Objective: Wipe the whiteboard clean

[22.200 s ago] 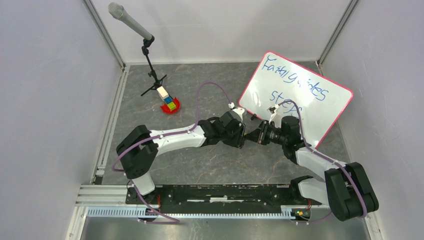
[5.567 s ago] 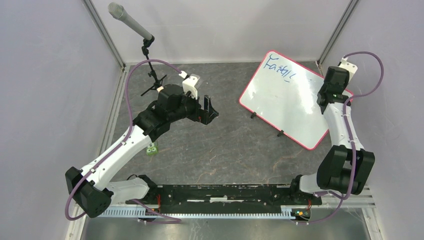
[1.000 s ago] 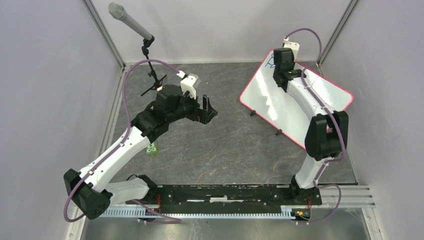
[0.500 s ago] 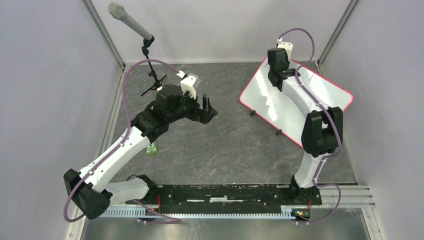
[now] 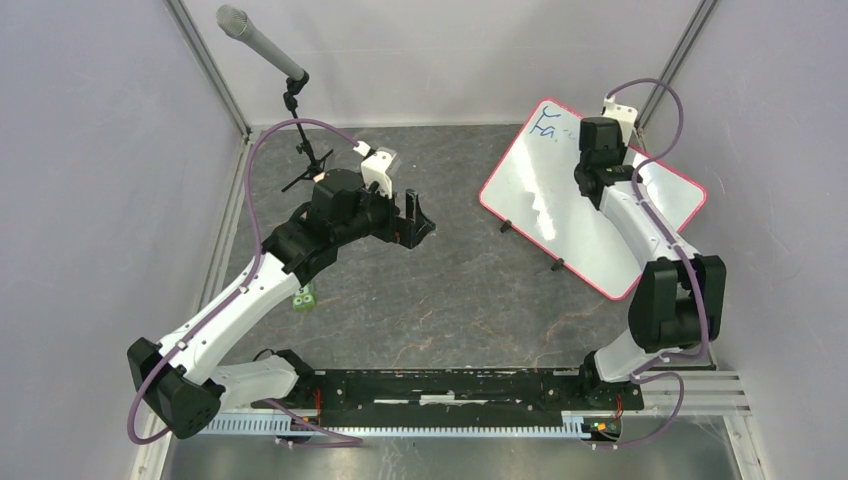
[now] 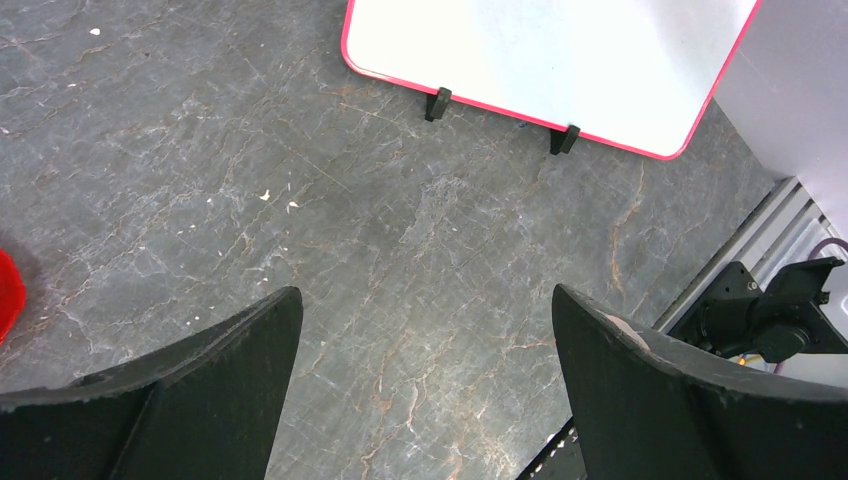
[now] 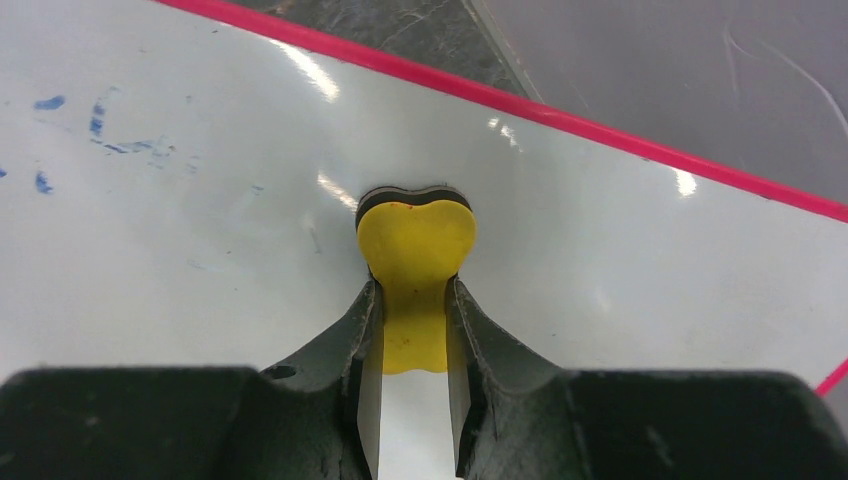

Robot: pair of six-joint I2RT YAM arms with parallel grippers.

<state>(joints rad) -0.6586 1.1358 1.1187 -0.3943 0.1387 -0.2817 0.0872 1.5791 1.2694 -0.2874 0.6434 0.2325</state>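
The whiteboard, white with a pink-red frame and small black feet, lies tilted at the back right. Blue writing shows at its far left corner. My right gripper is over the board's far edge. In the right wrist view, my right gripper is shut on a yellow eraser with a black pad, and the pad rests on the white surface. Faint blue smudges lie to the eraser's left. My left gripper hangs open over the grey floor, left of the board, with nothing between its fingers.
A microphone on a tripod stand stands at the back left. A small green block lies beside my left arm. A red edge shows at the left of the left wrist view. Grey walls close in on three sides.
My right gripper has slid the eraser rightward from the board's far left corner along the far edge, uncovering the blue writing there. The left arm has moved up and to the left.
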